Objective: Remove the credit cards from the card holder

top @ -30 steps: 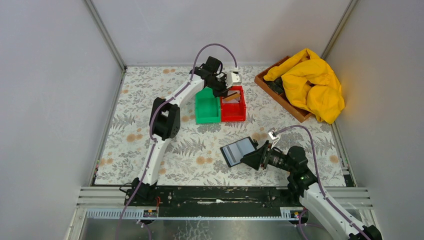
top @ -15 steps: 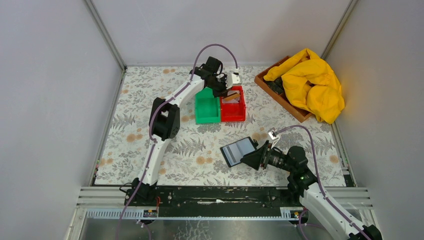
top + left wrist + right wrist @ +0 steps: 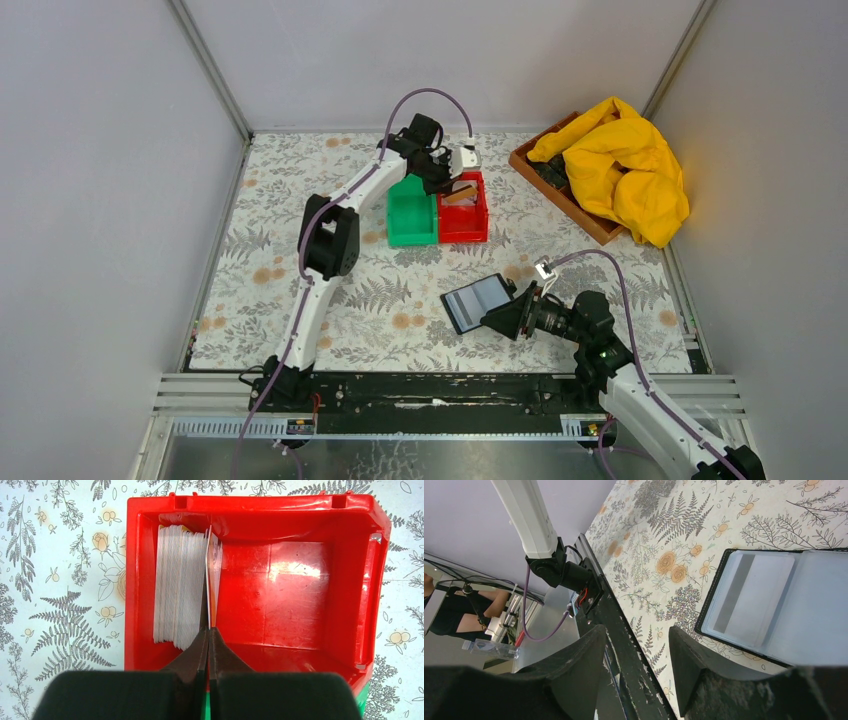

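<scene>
The red bin (image 3: 300, 510) has shifted a touch left; the left gripper (image 3: 208, 630) pinches 1 credit card (image 3: 212, 580) upright inside it, against the stacked cards (image 3: 180, 585); the right gripper (image 3: 636, 645) gapes just beside the spread-open card holder (image 3: 774, 600).

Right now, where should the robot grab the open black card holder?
Probably its thin outer edge nearest the right gripper, sliding in low from that side. The card holder lies open and flat on the table, so only its edges offer a pinch.
</scene>
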Controlling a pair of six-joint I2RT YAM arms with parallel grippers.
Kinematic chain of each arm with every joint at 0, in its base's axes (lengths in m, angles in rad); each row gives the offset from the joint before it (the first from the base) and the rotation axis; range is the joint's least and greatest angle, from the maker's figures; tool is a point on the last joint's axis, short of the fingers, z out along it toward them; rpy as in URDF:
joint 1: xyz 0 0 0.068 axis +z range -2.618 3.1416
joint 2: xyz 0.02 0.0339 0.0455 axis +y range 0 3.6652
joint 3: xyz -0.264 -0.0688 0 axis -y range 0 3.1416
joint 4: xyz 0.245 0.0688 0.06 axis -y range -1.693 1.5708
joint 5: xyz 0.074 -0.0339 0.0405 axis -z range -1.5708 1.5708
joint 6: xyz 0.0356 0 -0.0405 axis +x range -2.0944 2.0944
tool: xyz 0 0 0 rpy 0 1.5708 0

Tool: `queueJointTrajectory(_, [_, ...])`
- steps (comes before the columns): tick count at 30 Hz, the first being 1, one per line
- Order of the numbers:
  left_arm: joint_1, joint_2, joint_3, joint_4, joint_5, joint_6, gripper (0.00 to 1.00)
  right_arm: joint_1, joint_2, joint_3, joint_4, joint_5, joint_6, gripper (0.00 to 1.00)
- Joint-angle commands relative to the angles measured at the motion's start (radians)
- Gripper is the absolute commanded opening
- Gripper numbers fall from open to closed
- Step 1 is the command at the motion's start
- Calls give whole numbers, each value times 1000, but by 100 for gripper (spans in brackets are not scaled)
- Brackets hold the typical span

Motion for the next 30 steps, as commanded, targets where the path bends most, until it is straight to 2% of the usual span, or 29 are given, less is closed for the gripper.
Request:
queueJointTrajectory(1, [13,-50,-39,-8,-2,27,0,2,-6,-64,50,-12,-4,57])
queueJointTrajectory(8, [12,-78,-60,-30,5,24,0,2,-19,-64,39,-10,-7,56])
queueJointTrajectory(16, [5,-207,-214,120,0,-29,0,2,-27,-67,38,-16,-5,56])
queueJointTrajectory(26, [-7,-278,-259,118,-18,-18,0,3,-27,-66,35,-15,-10,56])
queueJointTrajectory(30, [-9,-263,-231,38,-36,26,0,3,-37,-64,17,-6,-16,56])
